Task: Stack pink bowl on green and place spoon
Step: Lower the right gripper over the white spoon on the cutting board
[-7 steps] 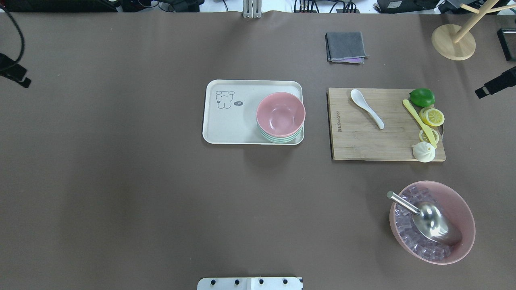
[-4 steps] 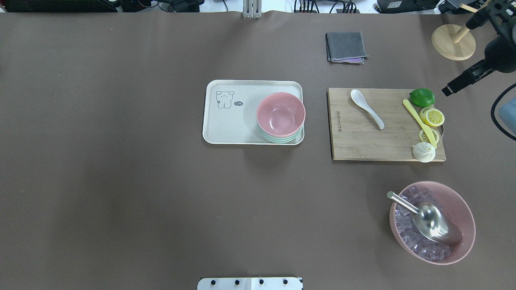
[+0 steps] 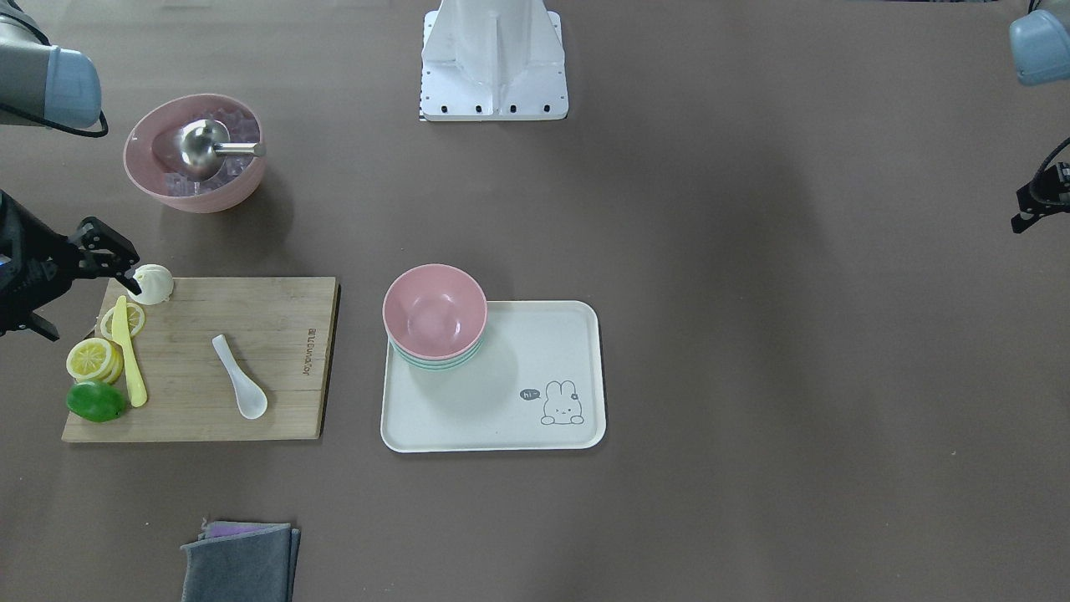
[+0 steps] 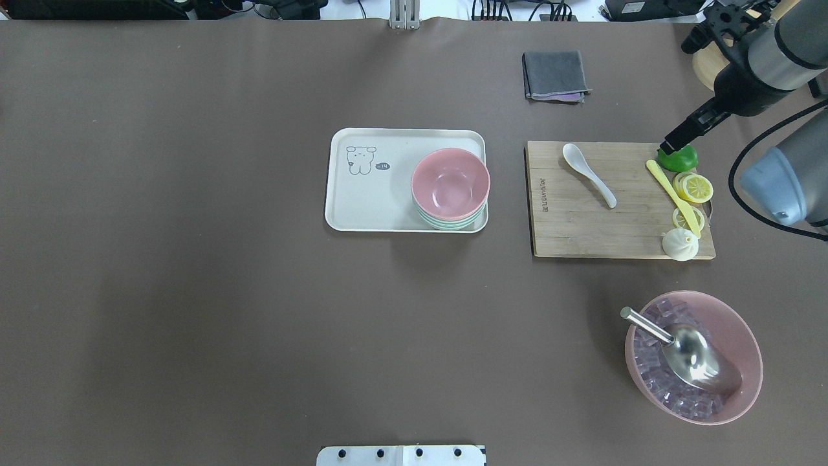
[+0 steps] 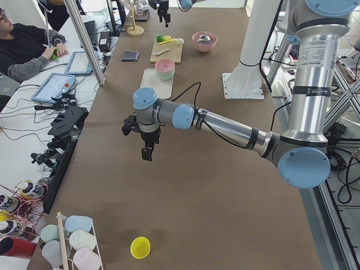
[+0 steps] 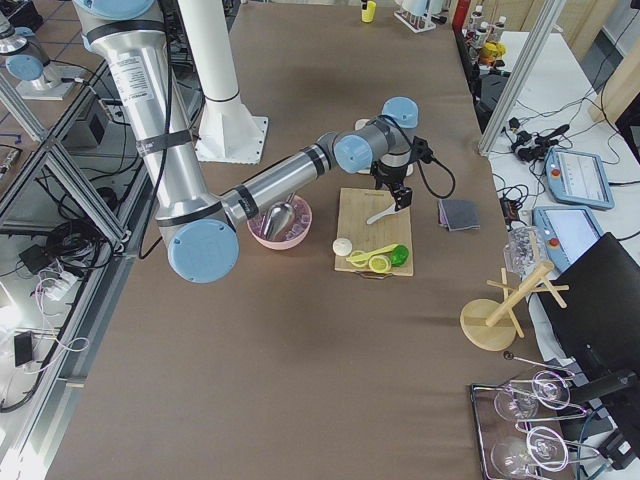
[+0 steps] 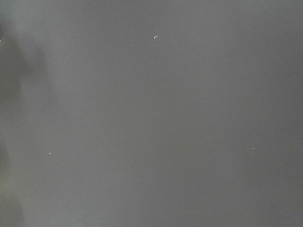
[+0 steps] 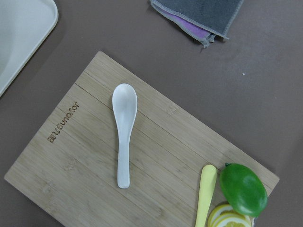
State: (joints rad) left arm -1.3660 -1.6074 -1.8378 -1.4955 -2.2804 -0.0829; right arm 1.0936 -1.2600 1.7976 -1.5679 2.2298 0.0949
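The small pink bowl sits nested on the green bowls at one end of a white tray. The white spoon lies flat on a bamboo cutting board, scoop toward the far edge. My right gripper hovers over the board's far right corner, above the lime, open and holding nothing. My left gripper hangs over bare table far to the left; I cannot tell whether it is open or shut.
On the board's right end lie a lime, lemon slices, a yellow knife and a white bun. A large pink bowl with ice and a steel scoop stands nearer. A grey cloth and a wooden stand are at the back.
The right arm has swung in from the right edge to the board's far right corner. The left gripper has moved out of the overhead view's left edge. Bowls and spoon have not moved.
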